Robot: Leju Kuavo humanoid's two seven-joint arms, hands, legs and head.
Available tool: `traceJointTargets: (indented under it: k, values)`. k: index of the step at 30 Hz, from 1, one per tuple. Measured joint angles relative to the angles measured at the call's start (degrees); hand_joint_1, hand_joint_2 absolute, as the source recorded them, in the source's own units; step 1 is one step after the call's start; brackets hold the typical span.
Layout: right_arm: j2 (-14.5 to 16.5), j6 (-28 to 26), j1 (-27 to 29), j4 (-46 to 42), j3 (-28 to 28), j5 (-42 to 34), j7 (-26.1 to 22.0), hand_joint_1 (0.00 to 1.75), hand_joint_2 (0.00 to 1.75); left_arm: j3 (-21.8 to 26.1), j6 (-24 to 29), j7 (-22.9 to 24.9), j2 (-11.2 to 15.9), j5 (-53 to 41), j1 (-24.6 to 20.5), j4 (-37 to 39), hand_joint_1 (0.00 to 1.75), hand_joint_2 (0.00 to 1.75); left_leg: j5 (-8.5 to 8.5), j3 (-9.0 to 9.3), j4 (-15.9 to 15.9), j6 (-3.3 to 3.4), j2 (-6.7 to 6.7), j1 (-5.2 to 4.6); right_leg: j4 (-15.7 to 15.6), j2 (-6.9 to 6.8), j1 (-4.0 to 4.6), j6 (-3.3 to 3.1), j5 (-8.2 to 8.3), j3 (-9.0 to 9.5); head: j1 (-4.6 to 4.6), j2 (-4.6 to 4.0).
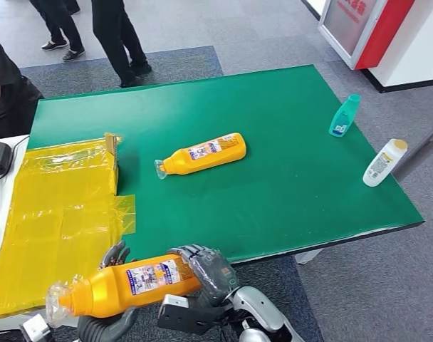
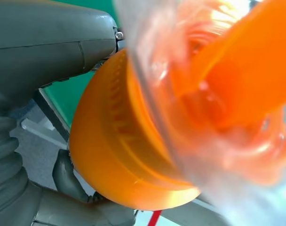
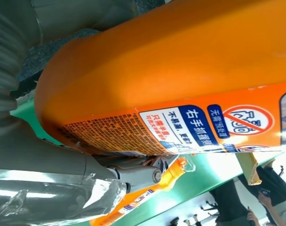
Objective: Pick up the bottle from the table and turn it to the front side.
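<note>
The right hand (image 1: 206,267) clasps the base of an orange bottle (image 1: 134,281), held level below the green bench's (image 1: 311,192) near edge; the left hand (image 1: 110,320) cradles its neck from beneath, cap pointing left. A second orange bottle (image 1: 204,154) lies mid-bench.

Bright even light; wrist views blurred close-up, glare on plastic.

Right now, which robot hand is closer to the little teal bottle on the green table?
Right. The right hand grips the base of the held orange bottle, on the side toward the teal bottle. The left hand is at the bottle's neck end, farther away.
</note>
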Motion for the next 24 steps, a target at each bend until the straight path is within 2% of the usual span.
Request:
traceJointTargets:
  k: [6, 10, 18, 19, 22, 24]
  values:
    - [0.0, -0.1, 0.0, 0.1, 0.1, -0.4, 0.4, 1.75, 1.75, 0.0, 0.9, -0.1, -0.1, -0.8, 0.0, 0.0, 1.50, 1.75, 0.00, 0.00, 0.0, 0.00, 0.00, 0.00, 0.0, 0.00, 0.00, 0.00, 0.00, 0.00, 0.00, 0.00]
    - [-0.1, -0.1, 0.1, 0.2, 0.1, -0.4, 0.4, 1.75, 1.75, 0.0, 1.0, -0.1, -0.1, -0.9, -0.2, 0.0, 1.73, 1.75, 0.00, 0.00, 0.0, 0.00, 0.00, 0.00, 0.0, 0.00, 0.00, 0.00, 0.00, 0.00, 0.00, 0.00]
    - [-0.1, -0.2, 0.3, 0.2, 0.1, -0.5, 0.8, 1.74, 1.75, 0.0, 1.9, -0.1, -0.2, -1.8, -0.2, 0.0, 1.75, 1.75, 0.00, 0.00, 0.0, 0.00, 0.00, 0.00, 0.0, 0.00, 0.00, 0.00, 0.00, 0.00, 0.01, 0.00]
    - [-0.1, -0.2, 0.3, 0.2, 0.1, -0.5, 0.8, 1.37, 1.75, 0.0, 1.9, -0.2, -0.2, -1.8, -0.2, 0.0, 1.75, 1.75, 0.00, 0.00, 0.0, 0.00, 0.00, 0.00, 0.0, 0.00, 0.00, 0.00, 0.00, 0.00, 0.00, 0.00]
    - [-0.1, -0.2, 0.4, 0.2, 0.1, -0.6, 1.0, 0.07, 1.75, 0.0, 2.0, -0.4, -0.2, -2.2, -0.2, 0.0, 1.75, 1.75, 0.00, 0.00, 0.0, 0.00, 0.00, 0.00, 0.0, 0.00, 0.00, 0.00, 0.00, 0.00, 0.00, 0.00]
    - [-0.1, -0.2, 0.5, 0.2, 0.1, -0.7, 1.1, 0.00, 1.75, 0.0, 2.6, -0.8, -0.3, -2.9, -0.3, -0.1, 1.75, 1.75, 0.00, 0.00, 0.0, 0.00, 0.00, 0.00, 0.0, 0.00, 0.00, 0.00, 0.00, 0.00, 0.00, 0.00]
